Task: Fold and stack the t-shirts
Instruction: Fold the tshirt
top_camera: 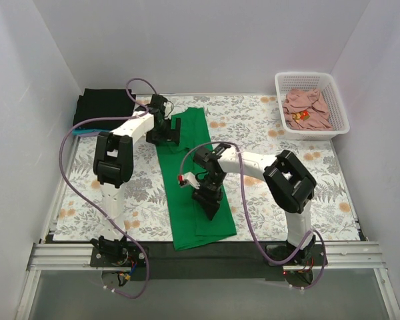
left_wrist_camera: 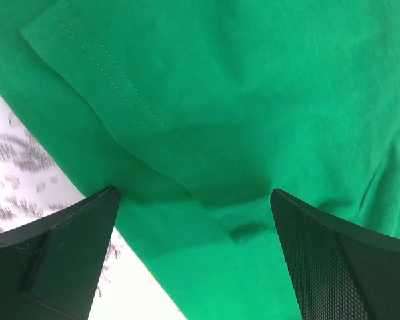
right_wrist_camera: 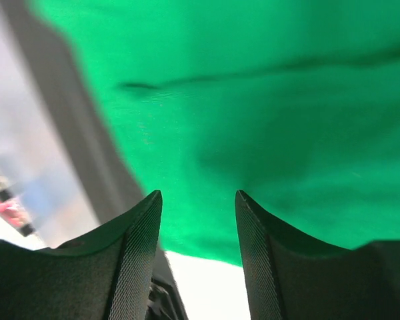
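White walls stand round your flowery bench (top_camera: 273, 133). Your green t-shirt (top_camera: 187, 167) lies in a long strip in the middle of the frame. Your left pincer (top_camera: 165, 130) is wide and holds nothing, low over the strip's top end. Your right pincer (top_camera: 207, 203) is half wide, with nothing in it, over the bottom half. If you pinch only the top layer, the fold may fall open. If one arm lifts faster, the strip may twist. Folded black t-shirts (top_camera: 103, 105) lie upper left, and a pink t-shirt (top_camera: 307, 107) sits in the basket (top_camera: 280, 83) upper right.
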Robot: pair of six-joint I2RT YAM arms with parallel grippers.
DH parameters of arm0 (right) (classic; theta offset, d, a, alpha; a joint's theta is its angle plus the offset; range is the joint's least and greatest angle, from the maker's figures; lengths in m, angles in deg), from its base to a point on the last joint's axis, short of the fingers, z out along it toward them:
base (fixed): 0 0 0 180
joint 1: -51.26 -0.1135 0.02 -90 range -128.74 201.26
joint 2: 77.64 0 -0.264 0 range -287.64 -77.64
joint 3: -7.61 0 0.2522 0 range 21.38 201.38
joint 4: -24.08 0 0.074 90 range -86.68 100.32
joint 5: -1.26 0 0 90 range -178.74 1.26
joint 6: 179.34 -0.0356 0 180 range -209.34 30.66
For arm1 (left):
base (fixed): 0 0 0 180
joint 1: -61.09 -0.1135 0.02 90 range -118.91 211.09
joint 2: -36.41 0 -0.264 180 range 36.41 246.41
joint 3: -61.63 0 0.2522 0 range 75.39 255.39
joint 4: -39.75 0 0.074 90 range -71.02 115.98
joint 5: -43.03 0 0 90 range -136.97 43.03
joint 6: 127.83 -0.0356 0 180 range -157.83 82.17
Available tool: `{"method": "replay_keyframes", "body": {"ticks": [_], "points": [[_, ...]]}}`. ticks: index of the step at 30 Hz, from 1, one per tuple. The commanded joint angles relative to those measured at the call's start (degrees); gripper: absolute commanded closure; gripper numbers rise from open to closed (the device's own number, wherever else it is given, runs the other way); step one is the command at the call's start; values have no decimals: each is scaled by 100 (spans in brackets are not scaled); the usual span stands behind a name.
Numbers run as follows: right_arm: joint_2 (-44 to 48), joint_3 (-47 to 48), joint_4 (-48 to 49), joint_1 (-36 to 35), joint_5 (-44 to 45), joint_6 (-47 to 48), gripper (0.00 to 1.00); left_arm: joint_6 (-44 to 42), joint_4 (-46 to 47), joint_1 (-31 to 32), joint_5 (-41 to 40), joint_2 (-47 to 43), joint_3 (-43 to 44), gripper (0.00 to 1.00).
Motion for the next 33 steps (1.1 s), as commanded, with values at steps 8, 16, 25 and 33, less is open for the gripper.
{"method": "replay_keyframes", "body": {"ticks": [8,16,25,33], "points": [[-339,2558,320,1831,-1239,-914,46,-736,-84,46,320,1501,1774,2],[-1656,4606,928,2264,318,-1680,46,-614,11,-15,373,1126,2190,2],[-1886,4221,1983,2203,608,-2199,45,-235,951,-129,1295,-763,-118,9],[-2351,3992,2352,2053,836,-2656,46,55,1278,-129,1594,-757,-913,26]]}}
